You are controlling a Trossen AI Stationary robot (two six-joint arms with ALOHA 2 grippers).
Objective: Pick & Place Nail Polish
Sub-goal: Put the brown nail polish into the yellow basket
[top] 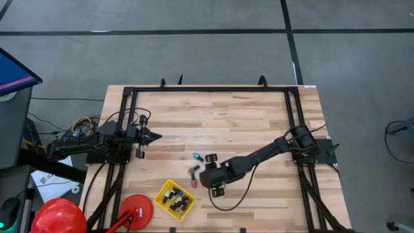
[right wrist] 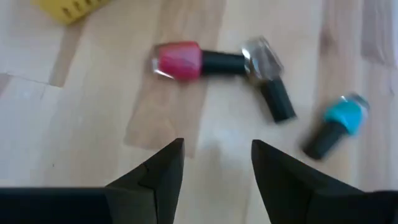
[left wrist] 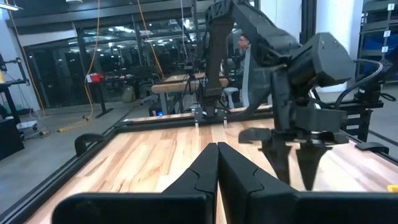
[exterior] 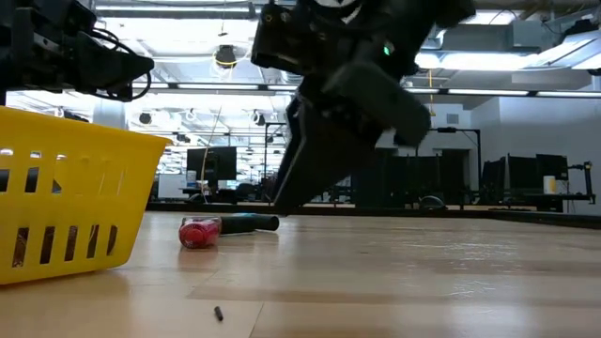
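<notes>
Three nail polish bottles lie on their sides on the wooden table: a pink one [right wrist: 177, 61] [top: 193, 171], a clear greyish one [right wrist: 264, 59] whose glass body touches the pink one's cap, and a teal one [right wrist: 343, 115] [top: 197, 156]. My right gripper [right wrist: 216, 163] [top: 207, 177] hovers open just above the table, slanting down, with the bottles ahead of its fingertips and nothing between them. Several more bottles sit in the yellow basket [top: 163, 191]. My left gripper [left wrist: 217, 168] [top: 152, 136] waits shut at the table's left side, pointing level.
The yellow basket [exterior: 66, 202] stands near the table's front edge, left of the right gripper. A red round object [top: 136, 207] and a red helmet [top: 58, 217] lie at the front left corner. A black frame [top: 213, 89] borders the table. Bare wood stretches behind and right of the bottles.
</notes>
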